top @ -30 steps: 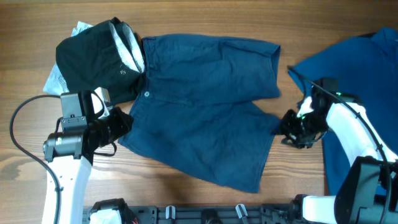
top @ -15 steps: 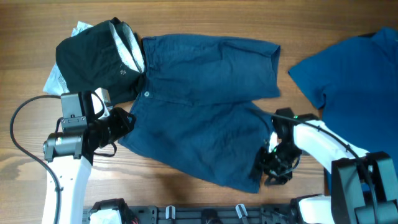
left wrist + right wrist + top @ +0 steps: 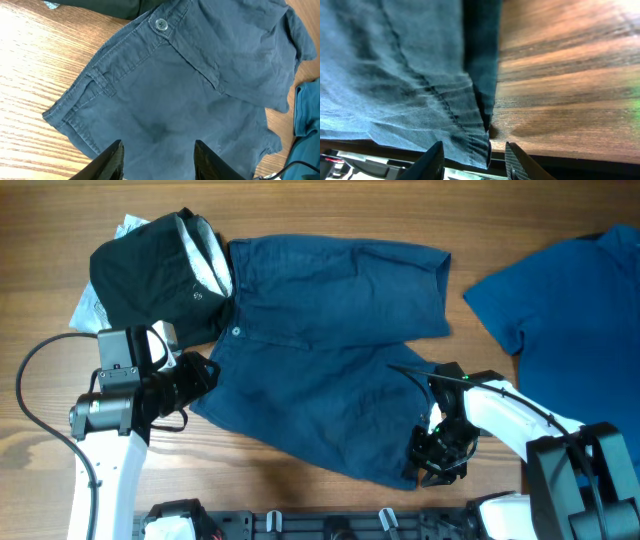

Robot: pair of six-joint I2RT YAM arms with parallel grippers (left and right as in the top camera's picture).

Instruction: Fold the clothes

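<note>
since a second ago the right gripper (image 3: 435,458) has swung in to the hem corner of the shorts (image 3: 330,350), which lie spread flat on the table (image 3: 320,210), its jaws apart astride it; the left gripper (image 3: 198,373) gapes empty by the waistband (image 3: 115,60).

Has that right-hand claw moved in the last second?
Yes. In the overhead view the right gripper swung down-left, away from the blue shirt, to the lower hem corner of the shorts.
</note>
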